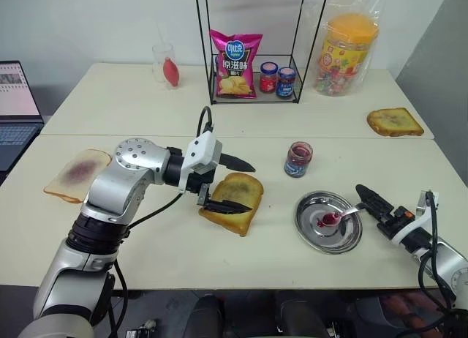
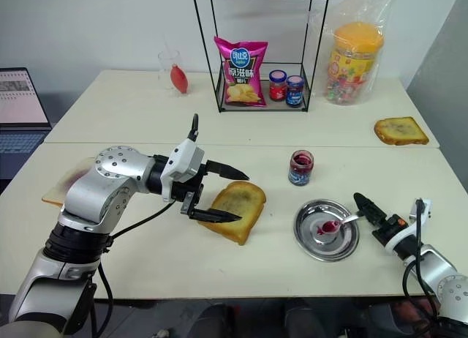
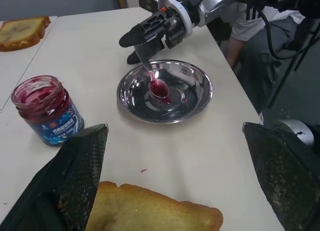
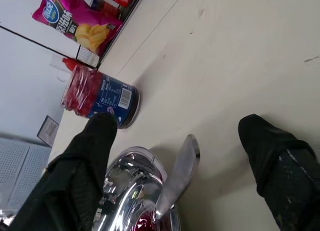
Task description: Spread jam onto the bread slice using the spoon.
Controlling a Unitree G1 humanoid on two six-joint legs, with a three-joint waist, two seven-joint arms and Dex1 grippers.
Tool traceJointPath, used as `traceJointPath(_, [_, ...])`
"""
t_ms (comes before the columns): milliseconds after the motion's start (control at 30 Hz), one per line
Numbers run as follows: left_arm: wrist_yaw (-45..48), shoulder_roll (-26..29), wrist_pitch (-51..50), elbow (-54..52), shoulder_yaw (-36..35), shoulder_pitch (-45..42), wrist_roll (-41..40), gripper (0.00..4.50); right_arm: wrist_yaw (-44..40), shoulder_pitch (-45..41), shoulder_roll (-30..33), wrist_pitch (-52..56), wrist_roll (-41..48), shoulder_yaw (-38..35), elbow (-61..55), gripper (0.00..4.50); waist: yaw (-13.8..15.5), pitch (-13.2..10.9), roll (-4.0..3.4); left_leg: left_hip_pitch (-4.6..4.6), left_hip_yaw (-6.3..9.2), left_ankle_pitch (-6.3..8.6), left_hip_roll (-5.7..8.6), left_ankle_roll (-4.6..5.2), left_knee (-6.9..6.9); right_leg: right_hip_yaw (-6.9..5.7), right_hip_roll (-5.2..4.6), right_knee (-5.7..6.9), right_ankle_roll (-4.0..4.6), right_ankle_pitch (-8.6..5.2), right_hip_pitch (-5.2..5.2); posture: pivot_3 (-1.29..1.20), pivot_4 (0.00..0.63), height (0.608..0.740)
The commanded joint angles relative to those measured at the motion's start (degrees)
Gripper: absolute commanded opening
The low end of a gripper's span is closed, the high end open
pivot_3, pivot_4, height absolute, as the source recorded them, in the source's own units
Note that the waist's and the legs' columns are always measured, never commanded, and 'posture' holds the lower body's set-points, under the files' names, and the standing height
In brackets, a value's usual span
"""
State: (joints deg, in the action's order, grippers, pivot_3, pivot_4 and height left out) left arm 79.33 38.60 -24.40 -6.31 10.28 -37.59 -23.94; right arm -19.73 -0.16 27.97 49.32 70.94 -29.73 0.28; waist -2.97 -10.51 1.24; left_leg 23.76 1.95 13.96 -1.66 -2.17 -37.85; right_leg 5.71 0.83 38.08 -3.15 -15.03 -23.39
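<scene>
— Two grippers are seen over the pale table (image 1: 146,111); how is each one set?

— The left gripper (image 1: 232,184) is spread wide and nothing is held in it. One black finger is laid over the near part of the bread slice (image 1: 235,200), the other is raised above its far edge. The right gripper (image 1: 369,200) is placed at the right edge of the steel plate (image 1: 346,238), its fingers parted on either side of the spoon (image 1: 341,215) handle. No closed grip on the handle is shown in the right wrist view, where a gap is seen on both sides of it.

— Where is the spoon found?

— It is propped in the plate, bowl down toward the plate's middle, handle lifted over the right rim. The bowl is coated red, and a small red pool is seen beneath it.

— And the jam?

— The jam (image 1: 297,159) is kept in an uncapped glass jar with a blue label, stood upright between the bread slice and the plate, a little farther back.

— What else is noted?

— A pale slice (image 1: 77,174) with a purple stain is laid at the left edge. Another toast (image 1: 395,122) is set far right. A chip bag (image 1: 235,64) and two capped jars (image 1: 277,78) are stood inside a wire rack (image 1: 256,38) at the far side, with a candy tub (image 1: 345,54) beside it.
</scene>
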Motion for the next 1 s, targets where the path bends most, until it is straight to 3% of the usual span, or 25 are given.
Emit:
traceJointPath(33, [-0.6, 0.5, 0.7, -1.2, -1.6, -0.3, -0.7, 4.5, -1.2, -0.3, 0.3, 0.4, 0.7, -1.5, -1.3, 3.27, 0.0, 0.0, 0.0, 0.0, 0.0, 0.0, 0.0, 0.0, 0.0, -0.01, 0.0, 0.0, 0.0, 0.0, 0.0, 0.0, 0.15, 0.74])
traceJointPath(500, [-0.6, 0.3, 1.0, -1.0, -1.0, -0.1, -0.7, 4.5, -0.8, 3.1, -0.7, 1.7, 3.4, -3.1, -5.2, 0.09, 0.0, 0.0, -0.01, 0.01, 0.01, 0.0, 0.0, 0.0, 0.0, 0.0, 0.0, 0.0, 0.0, 0.0, 0.0, 0.0, 0.15, 0.74])
traceJointPath(800, [-1.7, 0.6, -0.5, -0.9, -1.3, 0.5, -0.9, 4.5, 1.5, 3.0, 0.3, 2.8, 6.9, -3.5, -10.7, 0.03, 0.0, 0.0, -0.01, 0.0, 0.01, 0.0, 0.0, 0.0, 0.0, -0.01, 0.0, 0.0, 0.0, 0.0, 0.01, 0.0, 0.15, 0.74])
traceJointPath(900, [-5.0, 1.2, -6.4, -1.1, -2.8, 1.6, -2.2, 4.5, 6.2, -0.3, 1.7, 3.0, 13.7, -3.8, -17.9, 0.03, -0.3, -0.1, -0.22, 0.0, -0.02, 0.0, 0.0, 0.0, 0.0, 0.04, 0.0, 0.02, 0.0, 0.0, 0.0, 0.0, 0.15, 0.74])
traceJointPath(1000, [-15.0, -3.0, -10.9, -3.8, -5.7, 5.1, -3.0, 4.5, 11.0, -6.1, 3.9, 1.5, 15.5, -2.5, -21.1, 0.03, -0.4, -0.1, -0.24, -0.01, 0.04, 0.0, -0.01, 0.0, -0.01, -0.01, 0.01, 0.06, -0.01, 0.0, -0.01, 0.0, 0.15, 0.74])
